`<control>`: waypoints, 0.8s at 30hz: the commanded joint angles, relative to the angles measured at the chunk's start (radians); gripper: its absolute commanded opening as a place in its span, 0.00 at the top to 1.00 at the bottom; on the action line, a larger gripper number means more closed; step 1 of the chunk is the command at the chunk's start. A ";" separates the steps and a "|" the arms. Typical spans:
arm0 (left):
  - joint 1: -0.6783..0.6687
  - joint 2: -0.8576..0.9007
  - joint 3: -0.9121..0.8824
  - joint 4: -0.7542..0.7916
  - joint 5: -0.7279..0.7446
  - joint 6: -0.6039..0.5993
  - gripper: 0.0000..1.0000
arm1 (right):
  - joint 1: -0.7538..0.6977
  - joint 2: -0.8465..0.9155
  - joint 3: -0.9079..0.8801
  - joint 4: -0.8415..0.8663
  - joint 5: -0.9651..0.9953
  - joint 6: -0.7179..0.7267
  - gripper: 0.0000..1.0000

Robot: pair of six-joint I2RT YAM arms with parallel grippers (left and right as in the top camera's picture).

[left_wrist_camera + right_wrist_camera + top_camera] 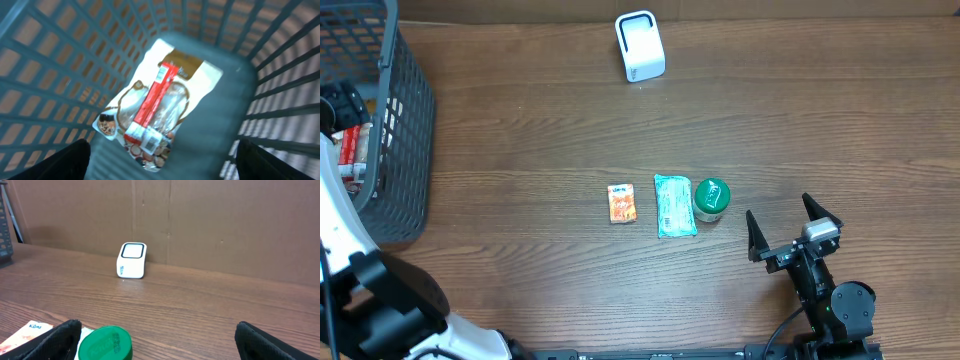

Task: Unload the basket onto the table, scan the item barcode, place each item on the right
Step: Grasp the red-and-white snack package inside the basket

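We see the left pincer (pixel 162 150) hanging inside the grey mesh basket (pixel 50 75) at the bench's (pixel 520 120) far left corner. Its fingers (pixel 75 160) are spread wide w/ nothing between them. Below it, on the basket floor, lies a white-and-brown snack bag (pixel 200 72). A red-and-white stick pack (pixel 152 105) rests diagonally on top of the bag. The pincer touches neither, as far as we can tell; the view is a bit blurred.

The right pincer (pixel 792 235) hovers well above the front right of the bench. It is fully open and empty, w/ its tips pointing toward the far edge.

Three items lie in a row approx. mid-bench, just left of that pincer:
- an orange packet (pixel 622 203), set a little apart from the others
- a pale-blue packet (pixel 675 205), lying flat
- a green-lidded tub (pixel 711 199), upright, touching or nearly touching the pale-blue packet

The white scanner (pixel 640 45) stands at the far edge, centre, well apart from the row. From the right wrist cam, its dark-rimmed window faces up and toward us, w/ a cardboard wall (pixel 225 225) behind it. No item is near the scanner.
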State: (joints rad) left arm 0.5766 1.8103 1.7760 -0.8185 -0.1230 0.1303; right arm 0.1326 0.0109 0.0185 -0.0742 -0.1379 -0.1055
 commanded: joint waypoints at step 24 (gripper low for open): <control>0.156 0.422 0.006 0.173 0.364 0.301 0.10 | -0.001 -0.008 -0.011 0.004 0.010 -0.004 0.00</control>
State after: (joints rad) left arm 0.7349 2.2108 1.7756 -0.6525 0.1413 0.3504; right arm 0.1326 0.0109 0.0185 -0.0746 -0.1379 -0.1051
